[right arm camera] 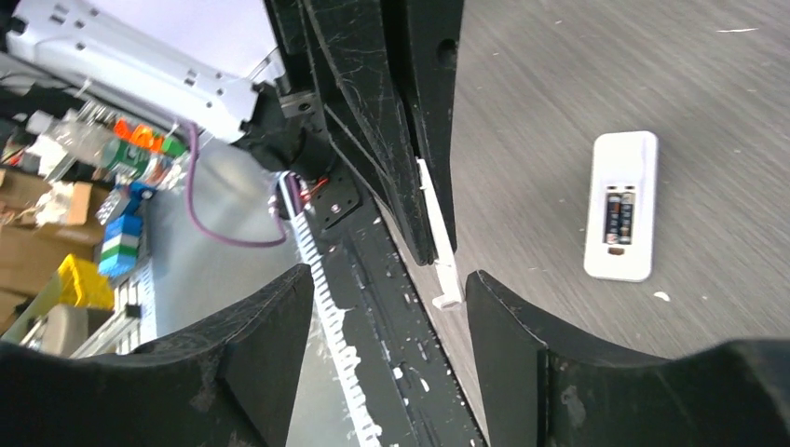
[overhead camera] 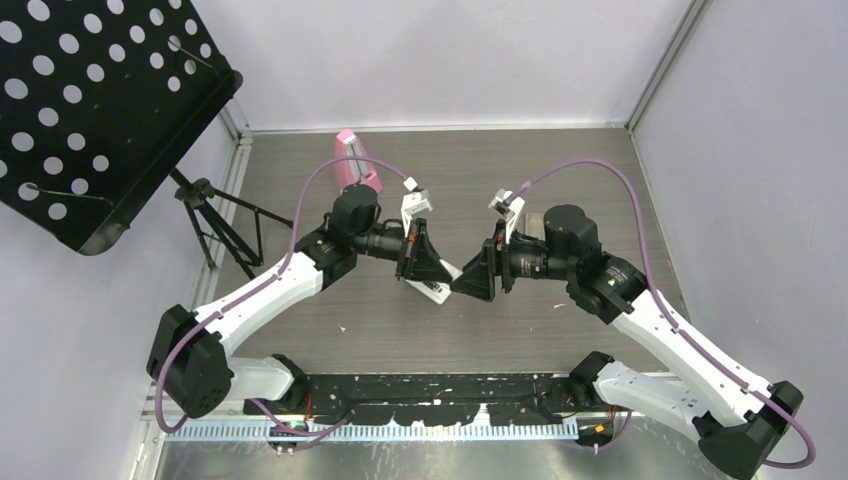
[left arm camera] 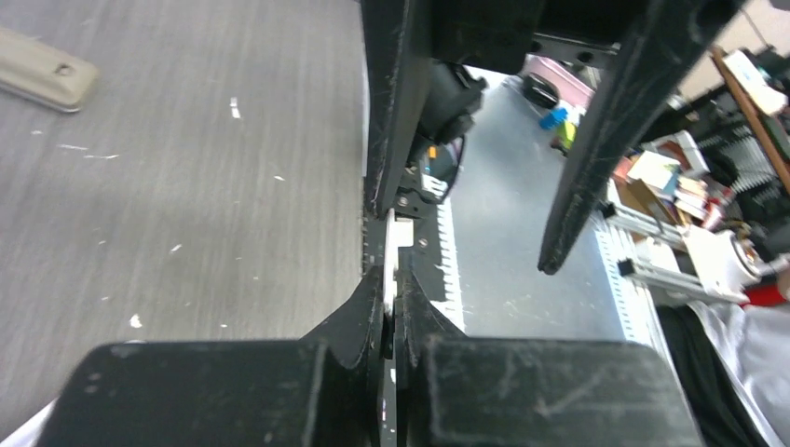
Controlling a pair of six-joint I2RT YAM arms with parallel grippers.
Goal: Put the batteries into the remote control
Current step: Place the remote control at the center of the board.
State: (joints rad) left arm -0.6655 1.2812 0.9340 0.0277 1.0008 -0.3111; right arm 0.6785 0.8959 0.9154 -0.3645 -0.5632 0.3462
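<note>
Batteries (right arm camera: 619, 216), two dark ones side by side, are sitting in the open compartment of the white remote control (right arm camera: 622, 158). The remote is lying flat on the grey worktop (right arm camera: 578, 74) with its back facing up. Just beside it, above the worktop, the left gripper (left arm camera: 391, 289) is pinching a thin white battery cover (right arm camera: 438, 223) edge-on, its fingers (left arm camera: 359, 317) pressing tight against both faces. The right gripper (right arm camera: 387, 279) is facing it, fingers (right arm camera: 279, 307) standing wide apart and gripping nothing. The cover's free end is pointing into their gap, though I cannot tell whether either finger is touching it. A beige oblong item (left arm camera: 42, 70) is lying well off to one side.
</note>
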